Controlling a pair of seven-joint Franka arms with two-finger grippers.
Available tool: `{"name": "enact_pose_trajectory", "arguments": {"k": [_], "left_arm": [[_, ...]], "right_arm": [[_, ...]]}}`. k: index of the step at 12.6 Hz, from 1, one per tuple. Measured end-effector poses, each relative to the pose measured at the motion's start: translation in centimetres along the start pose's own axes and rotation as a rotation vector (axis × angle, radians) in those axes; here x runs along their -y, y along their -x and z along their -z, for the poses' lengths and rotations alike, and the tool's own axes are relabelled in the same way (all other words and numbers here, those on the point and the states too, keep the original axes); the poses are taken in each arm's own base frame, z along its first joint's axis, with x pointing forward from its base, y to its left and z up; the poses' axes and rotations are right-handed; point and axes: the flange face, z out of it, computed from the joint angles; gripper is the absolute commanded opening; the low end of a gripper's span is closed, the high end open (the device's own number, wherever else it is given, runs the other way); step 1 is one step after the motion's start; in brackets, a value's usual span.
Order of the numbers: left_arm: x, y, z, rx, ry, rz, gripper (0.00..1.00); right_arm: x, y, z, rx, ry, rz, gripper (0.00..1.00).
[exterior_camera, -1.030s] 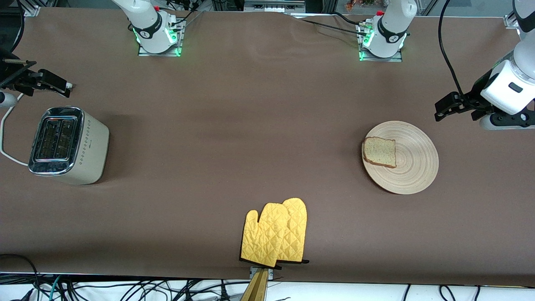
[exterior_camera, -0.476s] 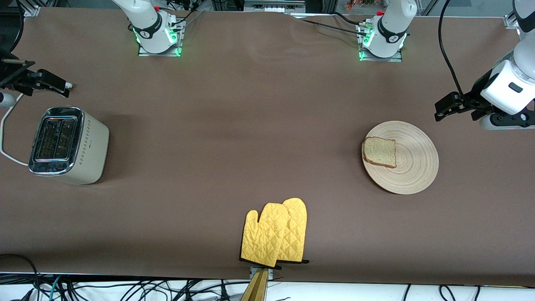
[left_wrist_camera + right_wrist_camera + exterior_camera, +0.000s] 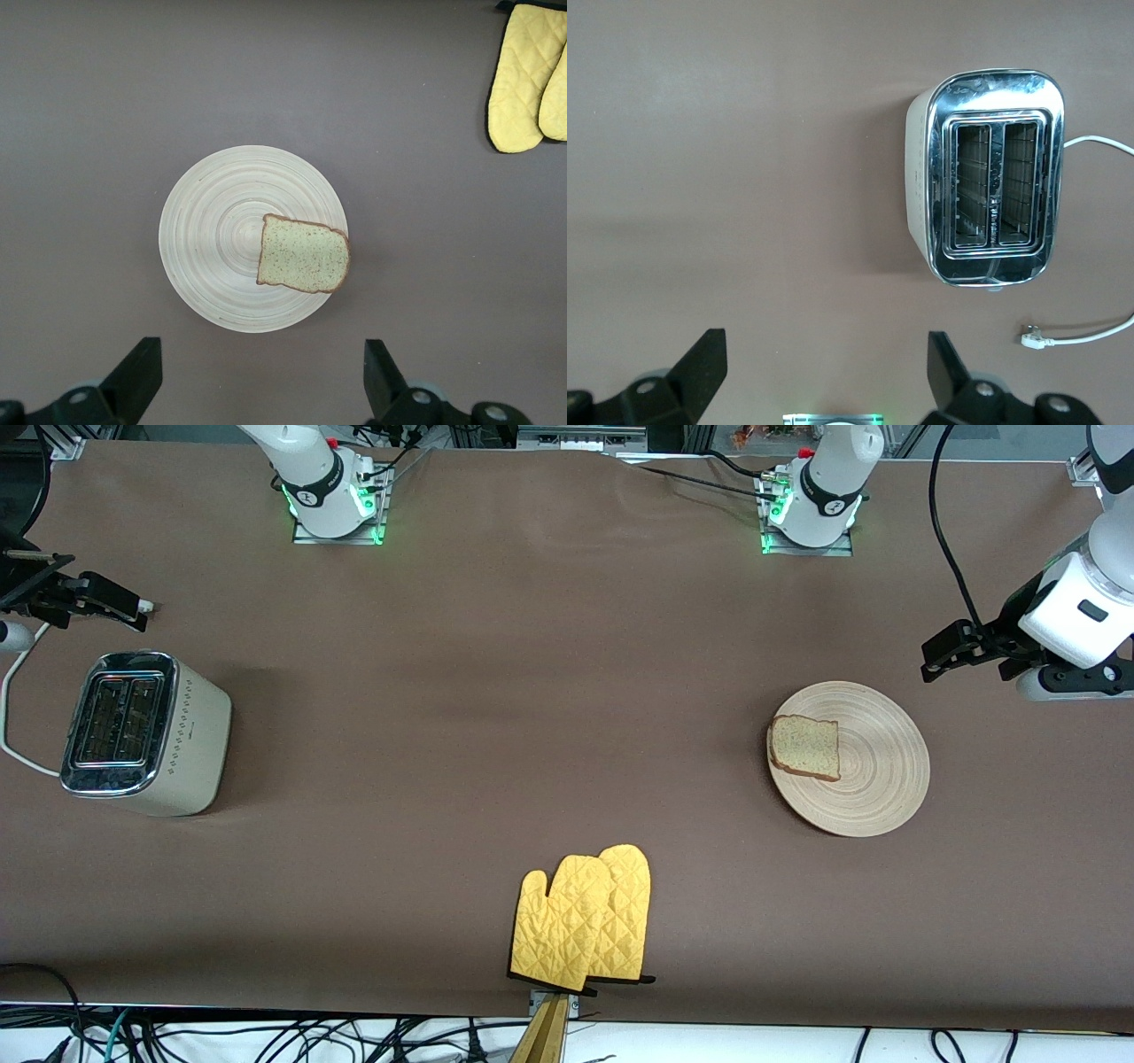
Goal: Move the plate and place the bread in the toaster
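The pale wooden plate (image 3: 873, 784) lies toward the left arm's end of the table with the bread slice (image 3: 804, 747) on its rim. Both also show in the left wrist view: the plate (image 3: 213, 239) and the bread (image 3: 303, 256). My left gripper (image 3: 939, 657) hangs open and empty over bare table beside the plate; its open jaws show in the left wrist view (image 3: 261, 381). The cream toaster (image 3: 142, 731) stands toward the right arm's end, both slots empty (image 3: 992, 190). My right gripper (image 3: 115, 607) hangs open and empty over the table beside the toaster (image 3: 824, 376).
A pair of yellow oven mitts (image 3: 585, 917) lies at the table's front edge, mid-table, and also shows in the left wrist view (image 3: 532, 80). The toaster's white cord (image 3: 11, 717) trails off its side, with its plug (image 3: 1032, 336) loose on the cloth.
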Motion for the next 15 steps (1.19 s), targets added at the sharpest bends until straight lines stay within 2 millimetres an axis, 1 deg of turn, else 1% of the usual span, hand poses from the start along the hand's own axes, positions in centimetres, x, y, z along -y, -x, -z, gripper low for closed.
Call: {"name": "enact_pose_trajectory", "arguments": {"k": [7,11,15], "left_arm": [[-0.1,0.0,0.0,0.0,0.0,-0.001,1.0],[-1.6,0.2,0.1,-0.002,0.001,-0.028,1.0],[-1.6,0.3,0.1,-0.002,0.001,-0.029,1.0]], "right_arm": [[0.0,0.0,0.0,0.001,0.0,0.0,1.0],[0.0,0.0,0.0,0.001,0.0,0.0,1.0],[0.0,0.0,0.0,0.001,0.0,-0.001,1.0]]}}
